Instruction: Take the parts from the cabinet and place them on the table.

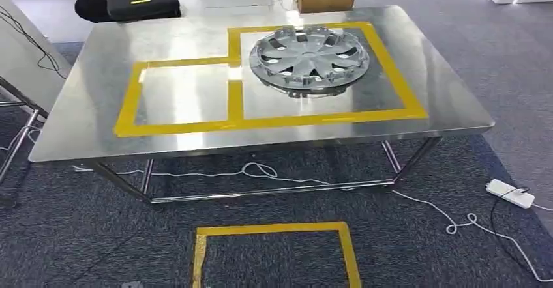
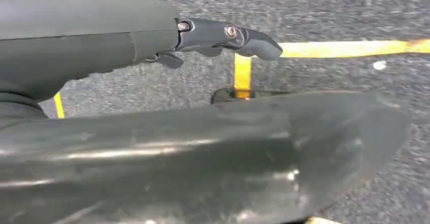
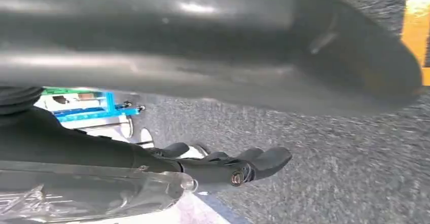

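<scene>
1 hubcap [image 1: 309, 58] on the table [image 1: 98, 105]; 2 hands, left [image 2: 223, 36] and right [image 3: 228, 165], loose, empty.

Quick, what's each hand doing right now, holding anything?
Left hand: open, fingers extended, holding nothing.
Right hand: open, fingers extended, holding nothing.

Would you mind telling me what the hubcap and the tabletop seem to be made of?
Hubcap: probably plastic with a silver paint or chrome finish, judging by its even grey sheen and moulded spokes. Tabletop: likely brushed steel sheet, since it gives blurred reflections.
</scene>
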Available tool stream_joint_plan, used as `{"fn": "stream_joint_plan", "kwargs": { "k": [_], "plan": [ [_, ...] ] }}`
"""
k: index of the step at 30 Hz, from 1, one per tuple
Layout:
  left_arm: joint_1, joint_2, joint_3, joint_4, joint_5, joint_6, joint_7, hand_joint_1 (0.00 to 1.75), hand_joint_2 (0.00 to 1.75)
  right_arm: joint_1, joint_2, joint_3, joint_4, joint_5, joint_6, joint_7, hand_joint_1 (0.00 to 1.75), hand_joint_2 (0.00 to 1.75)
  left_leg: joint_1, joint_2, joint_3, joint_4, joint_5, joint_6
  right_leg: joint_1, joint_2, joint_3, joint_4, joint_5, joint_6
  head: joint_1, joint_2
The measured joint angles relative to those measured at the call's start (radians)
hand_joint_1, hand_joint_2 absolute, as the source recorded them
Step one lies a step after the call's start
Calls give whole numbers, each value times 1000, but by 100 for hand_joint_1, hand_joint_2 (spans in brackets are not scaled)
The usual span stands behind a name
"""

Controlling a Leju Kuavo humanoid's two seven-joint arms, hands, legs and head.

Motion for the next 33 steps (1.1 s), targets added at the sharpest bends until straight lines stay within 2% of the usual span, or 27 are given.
{"fn": "stream_joint_plan", "kwargs": {
  "k": [1, 2, 5, 6, 7, 9, 10, 11, 12, 13, 14, 15, 16, 17, 18, 19, 21, 22, 24, 25, 26, 27, 28, 29, 30, 32, 33],
  "plan": [
    [-4, -3, -1, 0, 0, -1, 0, 0, 0, -1, -1, 0, 0, 1, 0, 0, 0, 0, 5, 0, 76, -94, -24, -4, 7, 2, -10, 9, 7, 8, -2, 0],
    [-7, -2, -1, 0, -1, -2, 0, 0, 0, -1, -1, 0, 0, 2, 0, 1, 0, 0, 1, -7, 98, -151, -46, 12, 7, 1, -19, 16, 15, 14, -1, 0],
    [-6, -3, -1, 0, -4, -3, 0, 0, 0, 1, -1, 0, 0, 3, 0, 2, 0, 0, -5, -4, 71, -128, -29, 38, 2, 2, -21, 5, 48, 33, 0, 0],
    [-4, -2, -1, 0, -4, -3, 0, 0, 0, 5, -1, 0, 0, 3, 0, 2, 0, 0, -1, 2, 61, -130, -16, 54, -3, 3, -25, 10, 37, 39, 0, 0],
    [-5, -2, -1, 0, -4, -3, 0, 0, 0, 8, -1, 0, 0, 3, 0, 3, 0, 0, -2, 4, 50, -130, -5, 63, -3, 2, -42, 37, -16, 40, 4, 0],
    [-4, 0, -1, 0, -4, -3, 0, 0, 0, 8, 0, 0, 1, 2, 0, 3, 0, 0, -6, 3, 18, -129, 21, 71, -1, 3, -83, 184, -144, 45, 9, 0],
    [-4, 0, -1, 0, -4, -3, 0, 0, 0, 6, 0, 0, 1, 2, 0, 3, 0, 0, -8, 3, 1, -128, 35, 72, -1, 3, -102, 267, -187, 46, 10, 0],
    [-4, 0, -1, 0, -5, -3, 0, 0, 0, 6, 0, 0, 1, 2, 0, 3, 0, 0, -11, 4, -18, -127, 49, 72, 0, 3, -106, 322, -198, 45, 10, 0],
    [-4, 0, -1, 0, -5, -3, 0, 0, 0, 6, 0, 0, 1, 1, 0, 3, 0, 0, -12, 4, -37, -126, 63, 71, 1, 3, -90, 336, -174, 43, 10, 0],
    [-4, 0, -1, 0, -5, -3, 0, 0, 0, 6, 0, 0, 1, 0, 0, 3, 0, 0, -14, 4, -54, -124, 75, 70, 3, 3, -55, 311, -134, 39, 10, 0],
    [-4, 0, -1, 0, -5, -3, 0, 0, 0, 6, 0, 0, 1, -1, 0, 3, 0, 0, -14, 4, -69, -123, 87, 67, 6, 3, -3, 254, -99, 32, 10, 0],
    [-4, 0, -1, 0, -5, -4, 0, 0, 0, 5, 0, 0, 1, 0, 0, 3, 0, 0, -14, 4, -82, -122, 97, 64, 8, 4, 65, 169, -84, 26, 10, 0],
    [-6, 0, -1, 0, -5, -4, 0, 0, 0, 1, 0, 0, 1, 0, 0, 3, 0, 0, -14, 3, -88, -118, 109, 60, 11, 7, 146, 63, -118, 19, 10, 0],
    [-5, -1, -2, 0, -6, -4, 0, 0, 0, -4, 0, 0, 1, 0, 0, 3, 0, 0, -20, 3, -95, -117, 116, 55, 15, 8, 203, -33, -149, 17, 11, 0],
    [-5, 0, -2, 0, -6, -4, 0, 0, 0, -4, 0, 0, 2, 0, 0, 1, 0, 0, -19, 6, -93, -121, 128, 49, 17, 9, 182, -22, -143, 16, 6, 0],
    [-6, 0, -2, 0, -6, -4, 0, 0, 0, -6, 0, 0, 2, -1, 0, 2, 0, 0, -15, 6, -96, -122, 138, 43, 19, 9, 177, -20, -141, 10, 13, 0],
    [0, 0, -2, 0, -6, -4, 0, 0, 0, -2, 0, 0, 3, -1, 0, 3, 0, 0, -15, 3, -102, -126, 155, 30, 14, 4, 161, -25, -117, -12, 12, 0],
    [1, 0, -2, 0, -6, -4, 0, 0, 0, -5, 0, 0, 3, -2, 0, 3, 0, 0, -13, 3, -115, -107, 107, 25, 13, 1, 147, -24, -105, -20, 10, 0],
    [2, 0, -2, 0, -6, -4, 0, 0, 0, -4, -2, 0, 3, -2, -1, 3, 0, 0, -9, 3, -154, 21, -37, 15, 12, 1, 112, -24, -75, -27, 0, 0],
    [0, -1, -2, 0, -6, -4, 0, 0, 0, -3, -2, 0, 3, -2, 0, 3, 0, 0, -8, 4, -174, 105, -88, 11, 13, 0, 97, -23, -60, -26, 0, 0],
    [0, -1, -2, 0, -6, -4, 0, 0, 0, -3, -2, 0, 3, -2, 0, 3, 0, 0, -8, 4, -183, 170, -107, 8, 13, 0, 78, -21, -47, -25, 1, 0],
    [0, -1, -2, 0, -6, -4, 0, 0, 0, -3, -2, 0, 3, -4, 0, 3, 0, 0, -8, 4, -178, 201, -91, 6, 12, -1, 60, -20, -34, -22, 0, 0],
    [0, 0, -2, 0, -6, -4, 0, 0, 0, -2, -2, 0, 3, -5, 1, 3, 0, 0, -7, 4, -151, 193, -51, 5, 11, -2, 41, -18, -21, -19, 0, 0],
    [0, 0, -2, 0, -6, -4, 0, 0, 0, -1, -2, 0, 3, -5, 1, 3, 0, 0, -6, 4, -112, 152, -13, 4, 9, -2, 25, -14, -10, -16, 0, 0],
    [-1, 0, -2, 0, -6, -4, -2, 0, 0, -2, -2, 0, 3, -5, 1, 3, 0, 0, -5, 4, -51, 73, 11, 3, 6, -2, 9, -10, 0, -12, 0, 0],
    [-6, -1, -3, 0, -6, -4, -6, 0, 0, -3, -2, 0, 3, -6, 2, 3, 0, 0, 1, 3, 91, -118, -20, 3, 13, 0, -12, 7, 13, 0, -2, 0],
    [-9, -1, -3, 0, -6, -4, -8, 0, 0, -2, -2, 0, 3, -6, 3, 3, 0, 0, -3, 1, 99, -148, -41, 21, 13, -1, -18, 11, 25, 5, 2, 0]
  ]
}}
